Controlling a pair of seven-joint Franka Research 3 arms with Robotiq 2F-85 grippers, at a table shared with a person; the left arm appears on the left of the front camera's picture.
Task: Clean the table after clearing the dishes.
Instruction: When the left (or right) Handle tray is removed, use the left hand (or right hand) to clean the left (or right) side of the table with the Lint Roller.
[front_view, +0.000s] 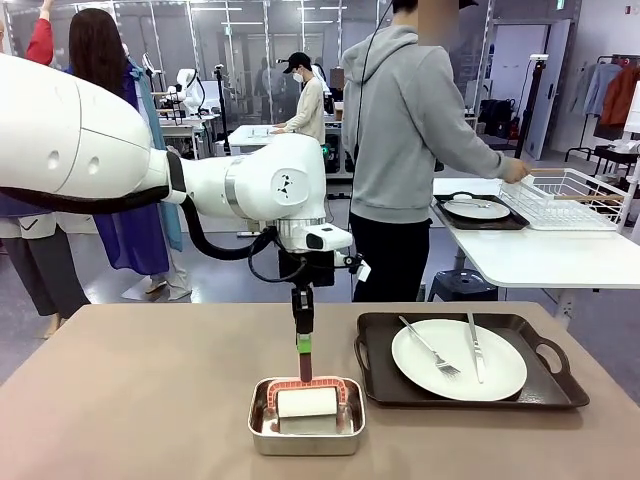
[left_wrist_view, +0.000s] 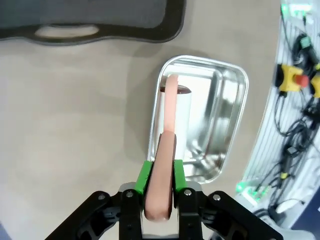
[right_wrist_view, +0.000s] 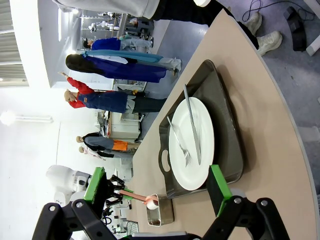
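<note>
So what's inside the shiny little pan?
A white roller on a pink handle, which the left tool grips shut. The floor of the pan under the roller is hidden.

place: robot lab | cues: emergency stop button (left_wrist_view: 294, 80), bundled cables (left_wrist_view: 296, 127), glass partitions (front_view: 240, 45)

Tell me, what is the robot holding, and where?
The left gripper grips the roller by the upper end of its pink handle; the right gripper holds nothing.

My front camera looks across the surface (front_view: 130, 400); left wrist hangs close above the steel pan (left_wrist_view: 227, 125); right wrist, rolled sideways, shares it.
</note>
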